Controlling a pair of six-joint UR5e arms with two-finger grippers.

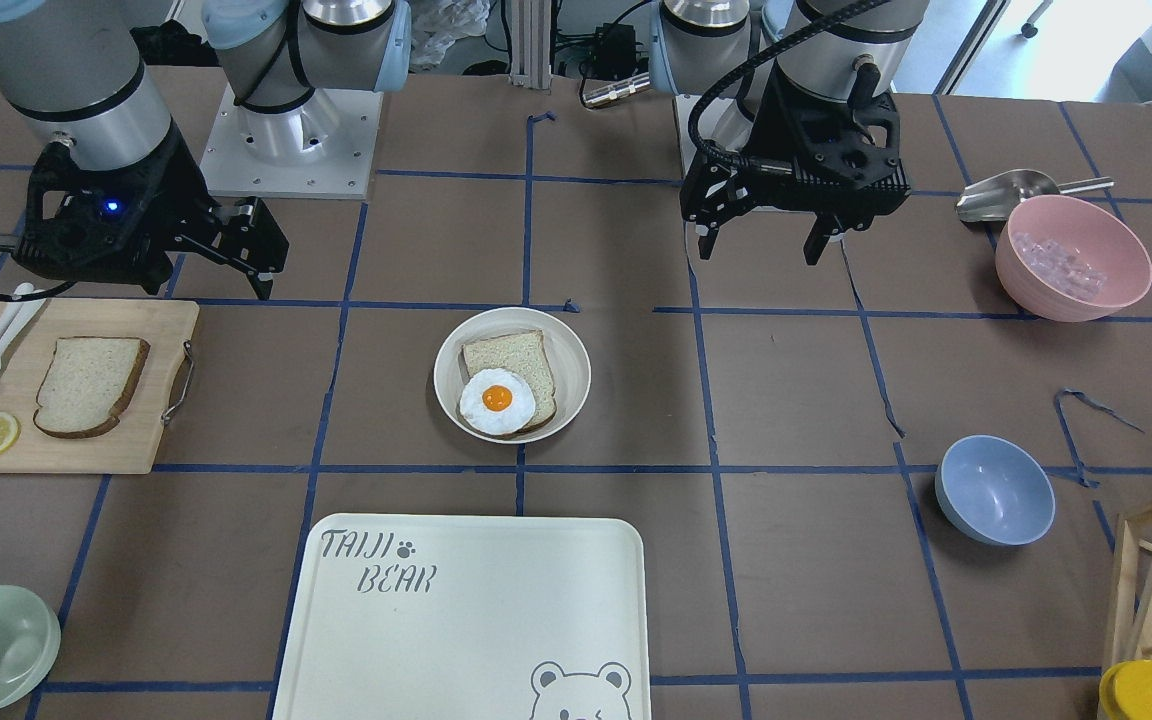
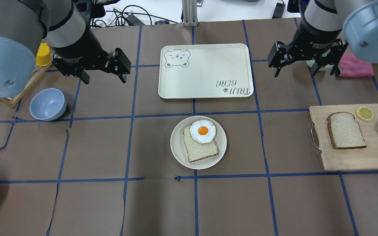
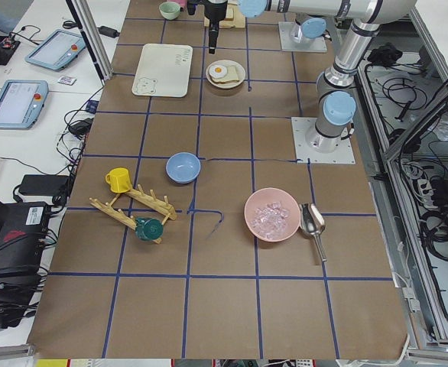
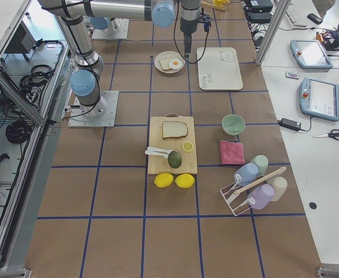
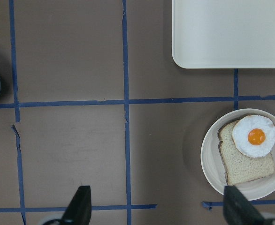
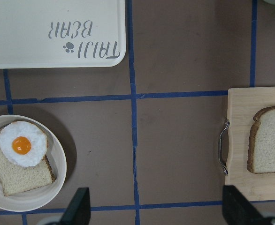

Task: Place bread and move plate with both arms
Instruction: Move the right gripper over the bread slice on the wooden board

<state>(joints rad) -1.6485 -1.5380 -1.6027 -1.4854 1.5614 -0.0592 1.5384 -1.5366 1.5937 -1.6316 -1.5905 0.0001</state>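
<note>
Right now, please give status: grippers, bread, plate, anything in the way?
Left gripper and right gripper open, empty, raised. Bread flat on cutting board, untouched. Plate holds smaller slice with fried egg. Lemon slice near bread, apart.

A wide bench point(image 2: 94, 203) covered in brown paper is marked into squares by blue tape lines point(image 2: 195, 203). Along one long side stands a white desk point(image 4: 331, 191) carrying grey-and-blue tablet-like pendants point(image 4: 321, 98). A silver aluminium post point(image 2: 189, 13) rises at the bench's edge. The light is even and the shadows soft.

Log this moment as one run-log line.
left pincer: open, empty | right pincer: open, empty | bread: on wooden board, untouched | plate: holds second slice with fried egg
</note>
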